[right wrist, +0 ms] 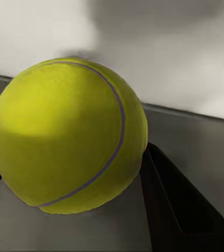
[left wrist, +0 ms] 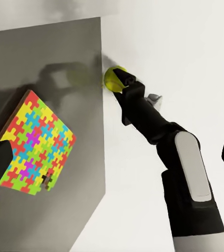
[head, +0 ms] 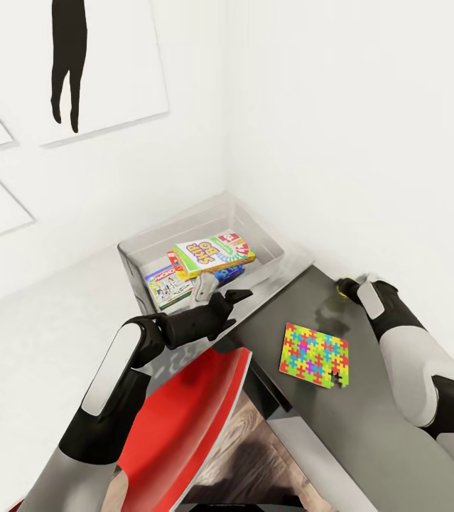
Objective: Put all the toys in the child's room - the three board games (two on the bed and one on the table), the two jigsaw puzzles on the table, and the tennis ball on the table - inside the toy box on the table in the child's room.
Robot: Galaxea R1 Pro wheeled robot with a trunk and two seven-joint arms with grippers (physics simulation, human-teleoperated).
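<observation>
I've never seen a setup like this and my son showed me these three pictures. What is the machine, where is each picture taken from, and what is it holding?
It is a simulated two-armed robot on wheels, steered by a person. The big picture comes from a camera on its head, looking down over both arms. The other two come from cameras near each hand.

On the grey table stands a clear toy box with board games already inside. A colourful jigsaw lies flat on the table.

The right hand is at the table's far edge, by the wall, with its fingers on either side of a yellow tennis ball; the ball seems gripped, lifted off the table. The left wrist camera sees this from the side.

The left hand holds nothing and hangs beside the box.
</observation>
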